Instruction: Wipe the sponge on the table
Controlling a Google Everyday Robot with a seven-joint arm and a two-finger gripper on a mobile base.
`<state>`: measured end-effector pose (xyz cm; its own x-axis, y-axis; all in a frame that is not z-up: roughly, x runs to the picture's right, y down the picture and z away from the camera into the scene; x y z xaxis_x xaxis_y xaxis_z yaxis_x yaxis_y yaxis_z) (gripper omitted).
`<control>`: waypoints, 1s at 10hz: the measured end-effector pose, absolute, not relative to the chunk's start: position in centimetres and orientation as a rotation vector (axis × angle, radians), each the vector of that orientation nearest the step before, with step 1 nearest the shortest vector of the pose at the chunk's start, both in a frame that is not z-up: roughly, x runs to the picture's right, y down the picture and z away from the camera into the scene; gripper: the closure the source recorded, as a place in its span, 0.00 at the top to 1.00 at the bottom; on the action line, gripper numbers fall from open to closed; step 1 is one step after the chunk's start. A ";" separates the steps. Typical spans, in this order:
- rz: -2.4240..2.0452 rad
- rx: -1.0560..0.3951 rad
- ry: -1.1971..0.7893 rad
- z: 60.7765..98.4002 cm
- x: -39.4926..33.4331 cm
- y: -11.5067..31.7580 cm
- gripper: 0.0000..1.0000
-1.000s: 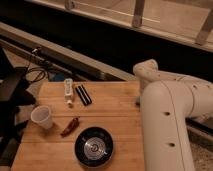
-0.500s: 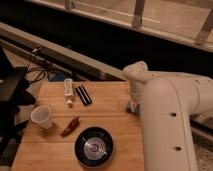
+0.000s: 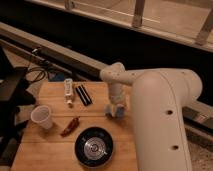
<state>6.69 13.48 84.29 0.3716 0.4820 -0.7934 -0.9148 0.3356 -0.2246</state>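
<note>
My white arm (image 3: 160, 115) reaches in from the right over the wooden table (image 3: 50, 155). Its gripper (image 3: 116, 110) points down and hangs just above the table's right middle, right of the black bars. A small bluish-grey patch shows at the gripper's tip; I cannot tell whether that is part of the gripper or something in it. The sponge is hidden or out of view.
On the table lie a white bottle (image 3: 68, 91), a pair of black bars (image 3: 83, 95), a white cup (image 3: 42, 116), a red chilli pepper (image 3: 70, 126) and a round black dish (image 3: 94, 146). Dark equipment and cables (image 3: 15, 85) stand at the left edge.
The arm has swung left from the table's right side, and the gripper has moved at about the same height toward the black bars.
</note>
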 end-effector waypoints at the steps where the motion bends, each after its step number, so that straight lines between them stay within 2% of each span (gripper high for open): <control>1: 0.979 -0.736 0.641 84.6 4.5 12.6 0.00; 4: 1.029 -0.668 0.588 87.1 1.7 10.3 0.00; 6: 1.090 -0.612 0.590 89.2 2.4 9.2 0.00; 10: 1.223 -0.508 0.657 92.9 9.4 8.3 0.00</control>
<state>9.40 8.32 92.90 0.1992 0.6851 -0.7007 -0.9624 0.2716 -0.0081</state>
